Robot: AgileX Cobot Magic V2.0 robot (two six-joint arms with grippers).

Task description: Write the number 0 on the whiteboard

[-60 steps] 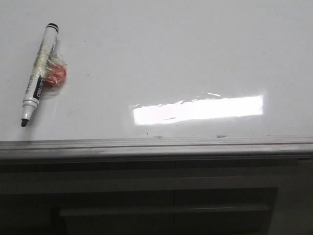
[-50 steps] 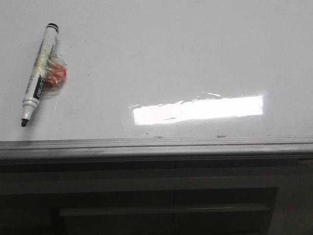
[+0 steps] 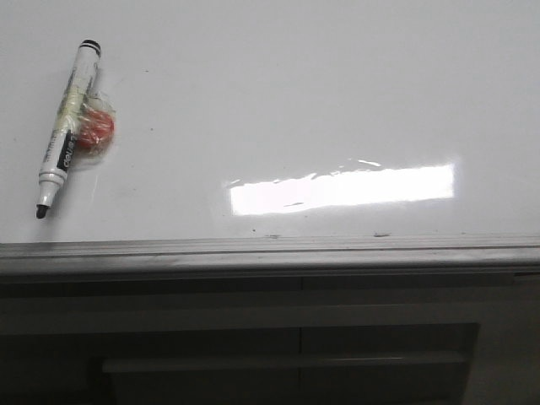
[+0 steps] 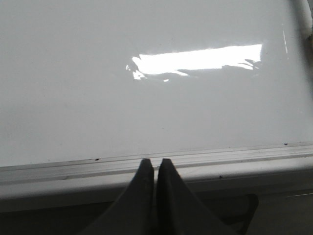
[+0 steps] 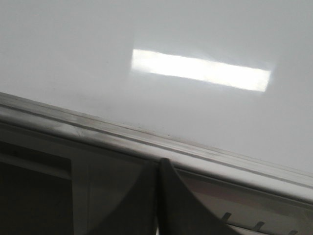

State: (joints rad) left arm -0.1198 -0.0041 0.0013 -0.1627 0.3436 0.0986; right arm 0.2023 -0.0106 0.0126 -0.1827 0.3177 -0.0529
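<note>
Item 1, far left of the front view: a marker (image 3: 65,129), white barrel, black cap end pointing away from us, dark tip toward the grey edge strip. It lies uncapped and flat on the whiteboard (image 3: 295,93). We compare it with the two earlier front pictures and find it in the same place and at the same slant; nothing has shifted.

Item 2, touching the marker's right side: a small red object in clear wrap (image 3: 95,128), apparently bound to the barrel. We cannot tell what it is.

Item 3, centre to right: the whiteboard surface, glossy, with a bright rectangular glare (image 3: 342,187) near the front strip. No stroke of the number 0 is on it anywhere we can see; a few dark specks sit by the strip.

Item 4, left hand (image 4: 155,169): fingers pressed together, holding nothing, poised over the board's near edge strip.

Item 5, right hand (image 5: 157,171): likewise closed and empty, over the same strip farther right.

Reading: no change across the pictures, so we judge the task not begun. The marker must first be picked up, and the left hand looks nearer to it.
</note>
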